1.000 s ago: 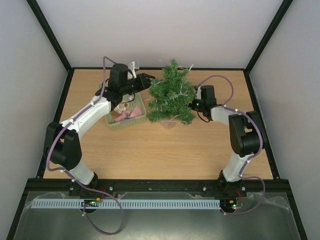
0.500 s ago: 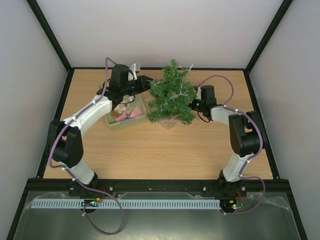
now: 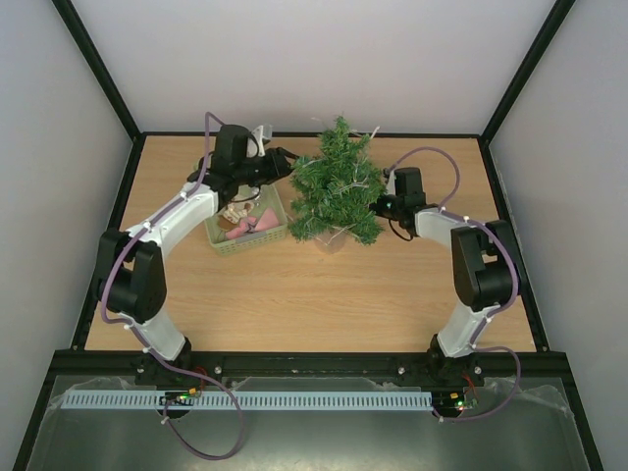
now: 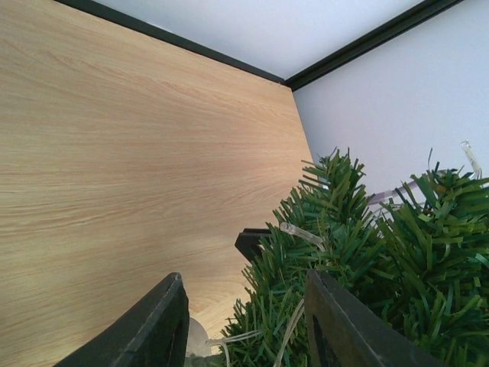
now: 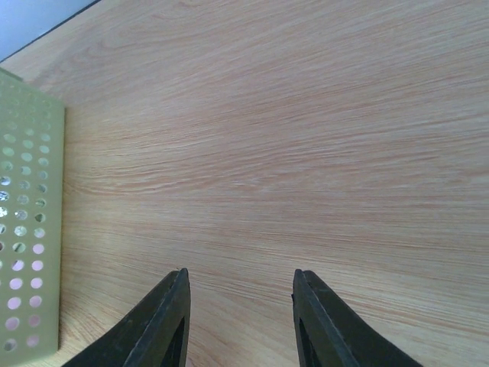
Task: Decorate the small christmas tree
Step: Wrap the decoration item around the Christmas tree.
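Left claw [image 3: 286, 160] is drawing back from the small christmas tree [image 3: 337, 186], jaws spreading, gripping nothing | right claw [image 3: 378, 206] is waiting at tree's right, jaws apart, empty | tree is standing on surface [image 3: 294, 294], basket [image 3: 247, 243] just left | probably fetching another ornament next

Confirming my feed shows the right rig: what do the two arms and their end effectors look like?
The left arm and right arm match: white shells between bulky black joints, a mauve cable looped along each, held by white ties. The left end effector and right end effector are black, with two blunt tapered fingers.
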Controlling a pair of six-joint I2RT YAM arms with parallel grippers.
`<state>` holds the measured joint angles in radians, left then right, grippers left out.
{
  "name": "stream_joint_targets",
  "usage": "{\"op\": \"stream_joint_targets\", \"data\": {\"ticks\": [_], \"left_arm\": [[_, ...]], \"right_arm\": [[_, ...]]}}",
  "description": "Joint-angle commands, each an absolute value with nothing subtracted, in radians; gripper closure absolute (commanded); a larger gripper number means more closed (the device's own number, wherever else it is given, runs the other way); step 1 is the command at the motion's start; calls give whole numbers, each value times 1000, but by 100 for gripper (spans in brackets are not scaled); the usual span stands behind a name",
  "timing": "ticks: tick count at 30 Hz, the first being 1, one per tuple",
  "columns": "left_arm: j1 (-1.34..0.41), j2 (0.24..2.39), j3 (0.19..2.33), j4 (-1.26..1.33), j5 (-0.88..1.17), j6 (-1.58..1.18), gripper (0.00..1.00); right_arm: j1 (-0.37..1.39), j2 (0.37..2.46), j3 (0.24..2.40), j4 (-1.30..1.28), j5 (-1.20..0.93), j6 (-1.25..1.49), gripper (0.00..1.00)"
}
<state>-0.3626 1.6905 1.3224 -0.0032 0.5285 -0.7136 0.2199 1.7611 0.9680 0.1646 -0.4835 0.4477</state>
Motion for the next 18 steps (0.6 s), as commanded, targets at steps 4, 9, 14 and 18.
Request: {"op": "stream_joint_targets", "data": {"ticks": [4,9,14,18], "left_arm": [[-322,1654,1342,-13,537,-702,56],[-290,1595,1312,-23,486,-665,54],[-269,1493,1272,-77,352,-573,50],[-266,1412,1255,-177,236,-482,43]], "right_arm": [[216,1686,983,31,-337,438,63],[216,1610,973,-65,-213,457,61],[218,1484,956,-153,-160,458,60],[218,1378,959,-227,-97,454,58]]}}
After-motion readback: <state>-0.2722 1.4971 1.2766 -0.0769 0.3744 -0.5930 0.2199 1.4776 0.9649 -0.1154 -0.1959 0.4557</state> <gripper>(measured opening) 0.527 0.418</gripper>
